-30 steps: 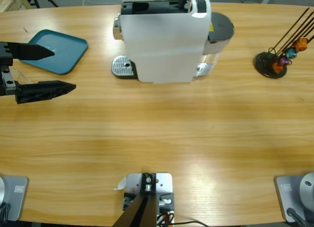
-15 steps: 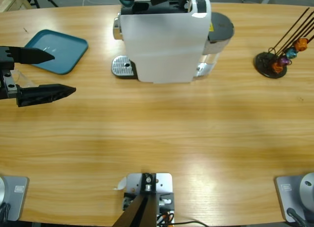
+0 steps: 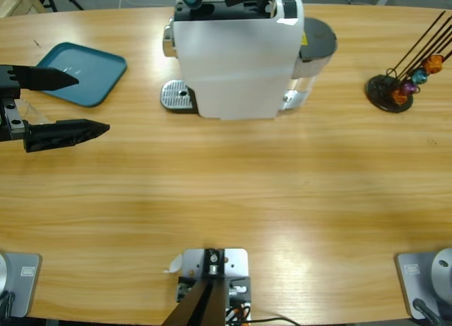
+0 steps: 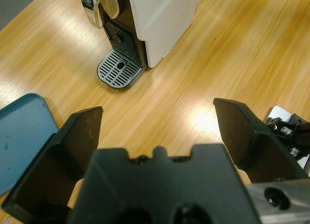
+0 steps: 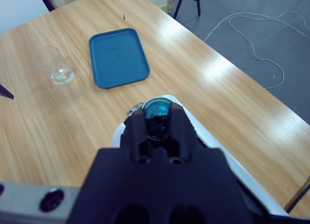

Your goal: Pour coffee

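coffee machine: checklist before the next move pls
1. Capsule gripped in right hand above the machine: ok.
2. Capsule slot open to take it: ok.
3. Glass under the spout: not ok. The drip grate is bare and the glass stands beside the tray.
4. Glass upright: ok.
5. Left hand open, ready for the glass: ok.
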Motion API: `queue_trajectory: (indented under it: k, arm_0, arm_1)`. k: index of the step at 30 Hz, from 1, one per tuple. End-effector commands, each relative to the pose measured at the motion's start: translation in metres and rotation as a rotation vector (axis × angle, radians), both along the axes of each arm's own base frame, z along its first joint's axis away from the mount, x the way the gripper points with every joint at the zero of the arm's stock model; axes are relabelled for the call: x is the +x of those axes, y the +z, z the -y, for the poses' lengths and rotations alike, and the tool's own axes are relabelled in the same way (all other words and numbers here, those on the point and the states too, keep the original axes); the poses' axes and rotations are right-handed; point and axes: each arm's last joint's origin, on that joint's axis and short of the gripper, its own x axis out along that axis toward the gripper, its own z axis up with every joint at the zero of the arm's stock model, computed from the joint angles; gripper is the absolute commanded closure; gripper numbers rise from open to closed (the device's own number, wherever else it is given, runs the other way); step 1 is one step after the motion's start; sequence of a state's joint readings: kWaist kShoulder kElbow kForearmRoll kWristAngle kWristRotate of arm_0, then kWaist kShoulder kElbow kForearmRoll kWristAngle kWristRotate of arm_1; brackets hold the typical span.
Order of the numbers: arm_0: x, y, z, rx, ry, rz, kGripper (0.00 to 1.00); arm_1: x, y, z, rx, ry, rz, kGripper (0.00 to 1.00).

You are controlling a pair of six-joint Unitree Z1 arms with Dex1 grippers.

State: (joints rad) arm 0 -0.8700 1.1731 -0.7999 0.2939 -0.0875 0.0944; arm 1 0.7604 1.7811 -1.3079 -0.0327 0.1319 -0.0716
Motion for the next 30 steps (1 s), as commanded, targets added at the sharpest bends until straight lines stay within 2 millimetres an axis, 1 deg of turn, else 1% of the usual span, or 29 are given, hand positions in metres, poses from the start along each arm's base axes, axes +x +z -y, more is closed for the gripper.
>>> queue_trajectory:
  k: [1, 5, 8, 9, 10, 11, 13, 14, 15, 17, 19, 22, 25, 26, 28, 29, 30]
  arm_0:
    - [-0.003, -0.011, -0.002, 0.024, 0.010, -0.016, 0.007]
    - [-0.002, -0.012, -0.002, 0.027, 0.010, -0.019, 0.008]
    - [-0.001, -0.014, 0.000, 0.033, 0.009, -0.025, 0.007]
    - [0.000, -0.014, 0.001, 0.032, 0.009, -0.024, 0.007]
    - [0.000, -0.013, 0.001, 0.032, 0.009, -0.024, 0.006]
    - [0.000, -0.013, 0.001, 0.031, 0.009, -0.023, 0.005]
    - [-0.001, -0.014, 0.000, 0.032, 0.009, -0.024, 0.008]
    - [-0.001, -0.014, 0.000, 0.031, 0.009, -0.024, 0.008]
    - [-0.001, -0.014, 0.000, 0.031, 0.010, -0.025, 0.007]
    - [0.000, -0.014, 0.001, 0.032, 0.010, -0.025, 0.006]
    - [0.000, -0.014, 0.001, 0.033, 0.010, -0.026, 0.009]
    - [0.000, -0.014, 0.001, 0.033, 0.010, -0.026, 0.008]
    - [0.000, -0.014, 0.001, 0.032, 0.008, -0.026, 0.009]
    - [0.000, -0.014, 0.001, 0.030, 0.008, -0.025, 0.009]
    - [0.000, -0.013, 0.001, 0.027, 0.008, -0.022, 0.006]
    - [-0.001, -0.013, 0.001, 0.026, 0.008, -0.022, 0.007]
    - [-0.001, -0.013, 0.000, 0.027, 0.008, -0.022, 0.008]
  arm_1:
    - [0.003, -0.045, 0.002, -0.051, -0.009, -0.097, 1.000]
    - [-0.002, -0.046, 0.009, -0.048, -0.014, -0.104, 1.000]
    - [-0.003, -0.045, 0.010, -0.038, -0.020, -0.107, 1.000]
    - [-0.002, -0.044, 0.010, -0.033, -0.024, -0.109, 0.854]
    - [-0.001, -0.043, 0.010, -0.029, -0.030, -0.112, 0.430]
    - [-0.001, -0.043, 0.010, -0.027, -0.036, -0.114, 0.235]
    - [-0.001, -0.041, 0.010, -0.026, -0.043, -0.107, 0.042]
    - [-0.001, -0.039, 0.010, -0.024, -0.049, -0.100, 0.006]
    - [-0.001, -0.037, 0.011, -0.021, -0.052, -0.092, 0.000]
    - [-0.002, -0.030, 0.011, -0.008, -0.053, -0.071, 0.000]
    - [-0.003, -0.018, 0.013, 0.003, -0.057, -0.041, 0.000]
    - [-0.006, 0.009, 0.012, 0.015, -0.067, 0.017, 0.000]
    - [-0.012, 0.037, 0.001, -0.008, -0.052, 0.077, 0.007]
    - [-0.014, 0.044, -0.003, -0.015, -0.038, 0.088, 0.038]
    - [-0.019, 0.053, -0.011, -0.038, -0.011, 0.071, 0.443]
    - [-0.019, 0.054, -0.013, -0.057, -0.006, 0.053, 0.608]
    - [-0.019, 0.053, -0.015, -0.079, -0.003, 0.033, 0.871]
